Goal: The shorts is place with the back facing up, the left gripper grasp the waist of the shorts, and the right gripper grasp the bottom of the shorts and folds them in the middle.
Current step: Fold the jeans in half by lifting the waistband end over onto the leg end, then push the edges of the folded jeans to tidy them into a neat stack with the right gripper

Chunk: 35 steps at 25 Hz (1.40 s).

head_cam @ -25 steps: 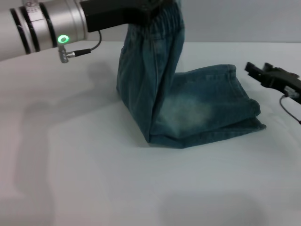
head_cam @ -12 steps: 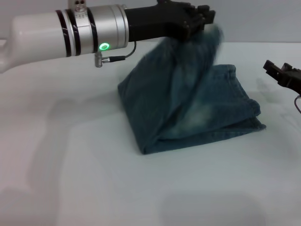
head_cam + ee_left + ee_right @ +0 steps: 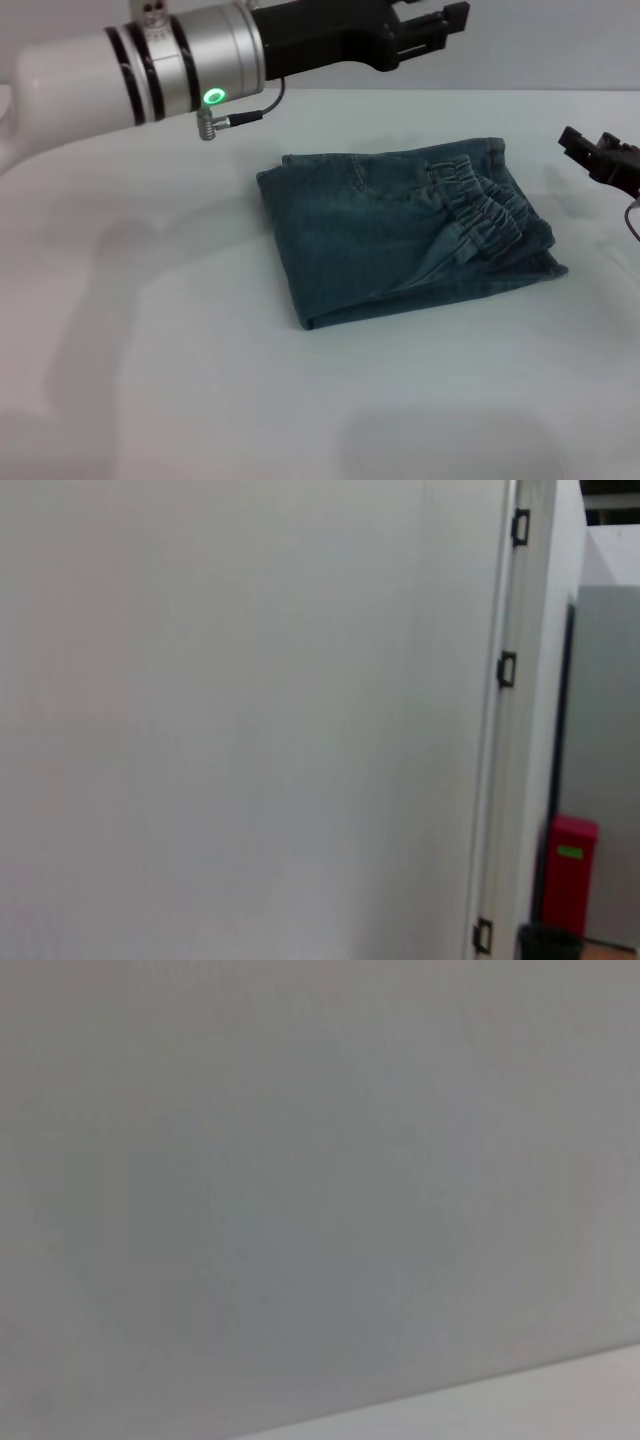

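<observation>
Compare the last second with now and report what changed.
The left pincer carried the waist over and let go; the shorts now lie folded flat on the table, waistband on top. The pincer hovers open above. The right pincer stayed at the right edge.

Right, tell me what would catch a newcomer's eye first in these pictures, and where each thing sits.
The folded shorts lie in the middle of the white table, with the waist of the shorts ruched on top toward the robot's right. Above and behind them hangs the left pincer, open and holding nothing, its wrist glowing green. The right pincer sits at the table's far right edge, apart from the denim.
</observation>
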Motion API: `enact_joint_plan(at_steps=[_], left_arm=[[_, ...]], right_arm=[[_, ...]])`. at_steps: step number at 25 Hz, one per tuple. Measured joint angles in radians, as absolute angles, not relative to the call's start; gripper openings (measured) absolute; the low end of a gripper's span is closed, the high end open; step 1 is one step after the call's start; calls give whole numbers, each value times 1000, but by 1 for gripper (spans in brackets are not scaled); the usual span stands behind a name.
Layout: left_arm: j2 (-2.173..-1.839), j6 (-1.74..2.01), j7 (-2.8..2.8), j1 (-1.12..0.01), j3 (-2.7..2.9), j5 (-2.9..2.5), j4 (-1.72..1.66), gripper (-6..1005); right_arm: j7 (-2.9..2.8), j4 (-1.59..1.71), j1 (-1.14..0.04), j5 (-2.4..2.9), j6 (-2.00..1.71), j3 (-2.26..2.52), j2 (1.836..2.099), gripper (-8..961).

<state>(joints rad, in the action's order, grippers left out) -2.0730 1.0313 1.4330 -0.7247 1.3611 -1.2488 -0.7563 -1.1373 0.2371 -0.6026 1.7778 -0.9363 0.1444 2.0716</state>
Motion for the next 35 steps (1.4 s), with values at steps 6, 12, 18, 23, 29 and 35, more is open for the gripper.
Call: enact_joint_plan(at_steps=[6, 12, 18, 23, 29, 35], left_arm=[[-2069, 1026, 1326, -653, 1355, -1123, -750, 600], [-2065, 1000, 1199, -565, 1346, -1005, -741, 840], [-2063, 998, 1177, -521, 1291, -973, -740, 840], [-2063, 990, 1181, -503, 1262, -972, -735, 840], [-2063, 989, 1185, -500, 1252, -970, -728, 840], [-2063, 984, 1180, -507, 1250, -970, -714, 840]], right_arm=[[-1137, 248, -605, 1780, -1083, 160, 2066, 637], [-1140, 288, -626, 1787, -1369, 344, 2065, 637], [-1232, 319, -688, 1789, -1468, 741, 2066, 637], [-1307, 321, -718, 1790, -1469, 960, 2070, 637], [-1405, 337, -715, 1790, -1443, 1115, 2068, 637], [-1431, 335, -705, 1800, -1346, 1141, 2073, 637]])
